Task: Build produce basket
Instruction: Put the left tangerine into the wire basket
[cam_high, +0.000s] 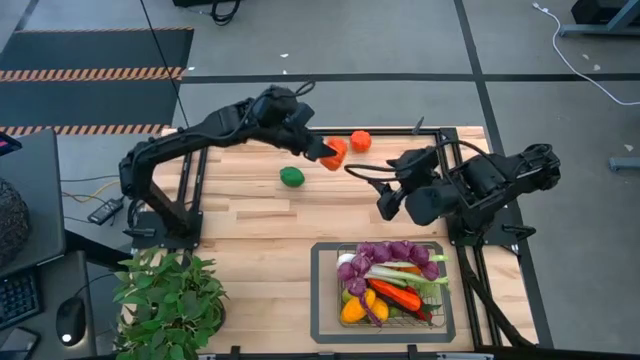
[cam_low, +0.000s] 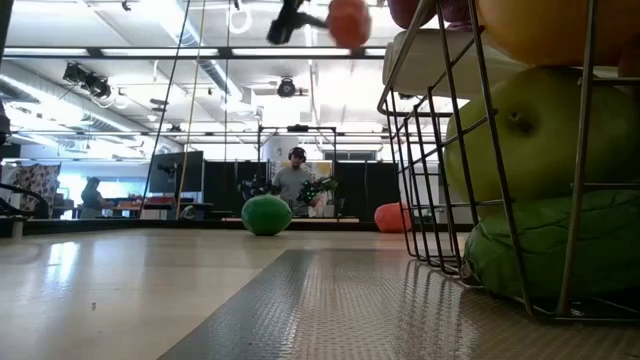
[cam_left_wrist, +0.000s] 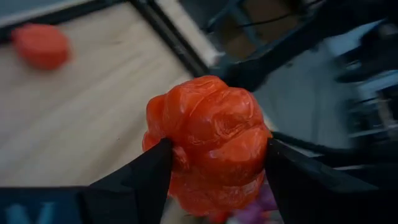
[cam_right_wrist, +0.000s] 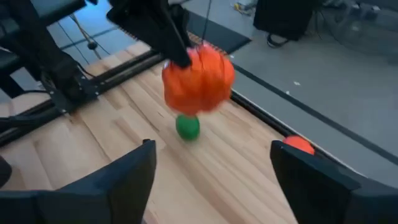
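We are holding a lumpy orange-red toy pepper (cam_left_wrist: 205, 140) in our left pincer (cam_high: 328, 152), lifted above the pale wooden counter (cam_high: 250, 220) at upper centre. Our right pincer (cam_high: 352, 170) is waiting with fingers spread wide, empty, just right of it. The dark wire-mesh basket (cam_high: 327, 300), lower right, is already holding produce. A clumsy handover could drop the pepper, sending it rolling toward the small round green fruit (cam_high: 291, 177).

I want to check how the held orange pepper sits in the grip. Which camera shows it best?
The left wrist view: the orange pepper is large in mid-frame, pinched between the left pincer's fingers. The right wrist view shows it blurred, above the table. The high view shows it small; the low view only at the top edge.
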